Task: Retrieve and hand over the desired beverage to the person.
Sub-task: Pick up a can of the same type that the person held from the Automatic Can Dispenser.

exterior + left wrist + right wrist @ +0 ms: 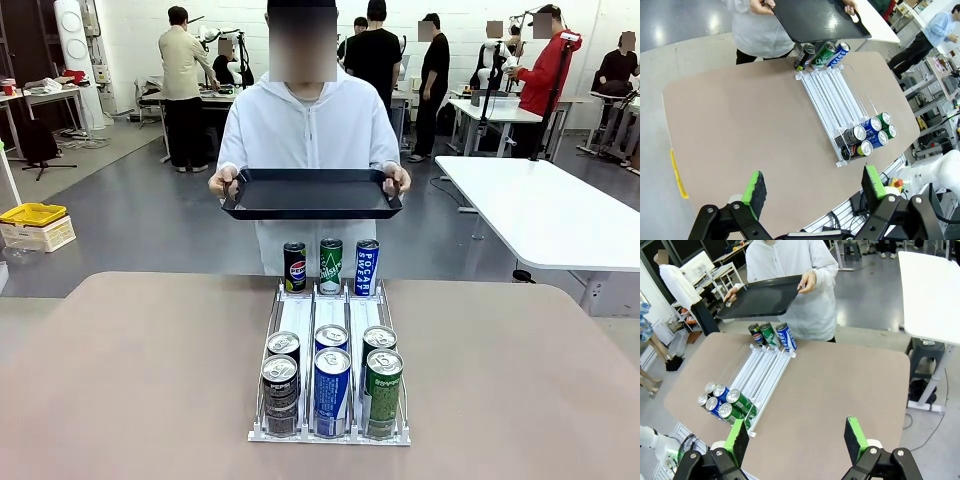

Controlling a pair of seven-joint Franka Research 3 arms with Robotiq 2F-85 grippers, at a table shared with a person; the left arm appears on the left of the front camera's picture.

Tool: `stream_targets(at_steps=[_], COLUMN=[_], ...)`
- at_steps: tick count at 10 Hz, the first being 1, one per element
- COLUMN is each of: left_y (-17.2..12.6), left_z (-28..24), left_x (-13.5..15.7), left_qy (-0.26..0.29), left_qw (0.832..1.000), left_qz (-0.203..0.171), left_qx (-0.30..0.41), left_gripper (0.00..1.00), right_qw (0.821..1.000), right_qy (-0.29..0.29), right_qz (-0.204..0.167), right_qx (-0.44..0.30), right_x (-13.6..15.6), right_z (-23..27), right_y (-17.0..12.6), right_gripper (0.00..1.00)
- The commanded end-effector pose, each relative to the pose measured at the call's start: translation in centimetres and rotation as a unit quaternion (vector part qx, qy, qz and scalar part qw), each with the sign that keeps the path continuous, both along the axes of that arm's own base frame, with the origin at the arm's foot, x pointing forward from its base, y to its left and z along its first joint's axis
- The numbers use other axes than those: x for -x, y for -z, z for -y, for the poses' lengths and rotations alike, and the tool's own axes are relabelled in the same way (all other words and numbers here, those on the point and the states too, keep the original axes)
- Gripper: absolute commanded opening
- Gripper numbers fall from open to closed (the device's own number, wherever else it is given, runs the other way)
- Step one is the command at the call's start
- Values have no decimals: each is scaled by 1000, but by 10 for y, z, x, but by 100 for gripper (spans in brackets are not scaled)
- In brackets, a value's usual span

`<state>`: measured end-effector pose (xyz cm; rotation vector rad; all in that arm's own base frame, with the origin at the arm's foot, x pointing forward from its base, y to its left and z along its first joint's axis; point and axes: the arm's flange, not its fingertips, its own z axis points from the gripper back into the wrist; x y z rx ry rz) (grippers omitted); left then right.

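— How far along are they?

— Barely begun, I'd say. Nothing is off the table (130, 380) yet. The person (310, 125) stands at its far edge, holding a black tray (310, 192) level by its two ends, close above the far end of the rack (297, 315). I take it they're waiting for a drink to land on it.

— And the drinks?

— Most in the rack, mid-table, in three lanes. Six cans (332, 385) are bunched at the robot's end, two deep: dark, blue and green across. Three more stand on the table just past the far end below the tray: a Pepsi (295, 267), a green one (331, 265) whose label I can't quite read, and a Pocari Sweat (367, 267). Nothing shows which one is wanted.

— Which way do they sit?

— Every can is upright, long axis vertical, pull-tab end up. The far three turn their labels toward the robot.

— The grippers?

— Both hang high over the robot's side of the table, well apart from the rack. The left gripper (814, 185) has its fingers spread as wide as they go, with nothing between the green pads. The right gripper (796, 434) is the same, wide and empty.

— So what's left?

— All of it, by my reckoning: settle on a can, close on it, lift it and carry it across to the tray.
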<state>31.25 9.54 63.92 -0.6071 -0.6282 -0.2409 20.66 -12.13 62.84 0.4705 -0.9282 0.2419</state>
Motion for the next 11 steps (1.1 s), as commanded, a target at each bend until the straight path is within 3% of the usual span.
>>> stream_targets(at_steps=[1,11], left_y=[-2,-2], left_z=[0,0], left_x=[1,1], left_qy=[3,3], left_qw=[1000,1000], left_qz=[3,3], left_qx=[1,1], left_gripper=[100,100], right_qw=[1000,1000], right_qy=[1,1], right_qz=[0,0], right_qx=[-3,-3], right_x=[-1,-1], right_z=[1,1], right_y=[3,3], right_gripper=[100,100])
